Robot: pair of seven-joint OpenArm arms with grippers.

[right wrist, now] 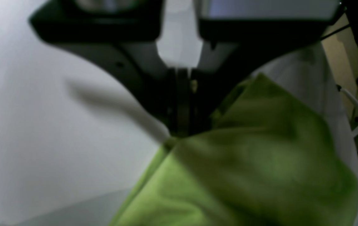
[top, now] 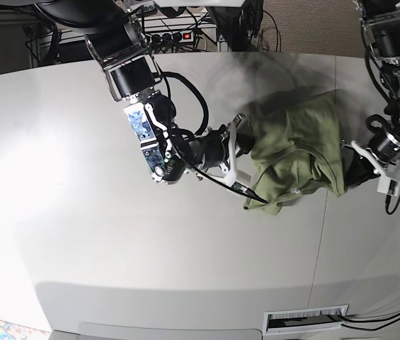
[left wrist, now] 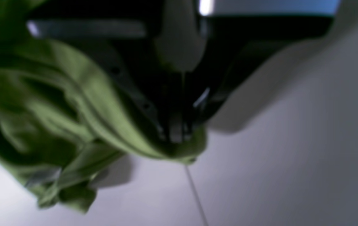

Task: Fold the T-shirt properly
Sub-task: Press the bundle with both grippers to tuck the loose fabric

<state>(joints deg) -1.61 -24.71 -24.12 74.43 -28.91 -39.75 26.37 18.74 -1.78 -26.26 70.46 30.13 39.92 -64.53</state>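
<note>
We see the white table (top: 79, 234) wide and bare on the near side and on the base view's left, while its far edge is crowded with cables (top: 185, 28) and its right edge runs close behind the left arm. The T-shirt (top: 295, 152) sits in the right half of the table, bunched and hanging between the two arms, so it is not spread flat. The right gripper (top: 246, 152) is at the shirt's left border and its jaws are closed on the cloth. The left gripper (top: 347, 172) is at the shirt's right border, also clamped on the cloth. In the left wrist view the left gripper (left wrist: 176, 136) pinches a folded hem of the T-shirt (left wrist: 72, 103), and the cloth hangs above the table with a shadow under it. In the right wrist view the right gripper (right wrist: 182, 130) bites a corner of the T-shirt (right wrist: 244, 169); both views are blurred.
</note>
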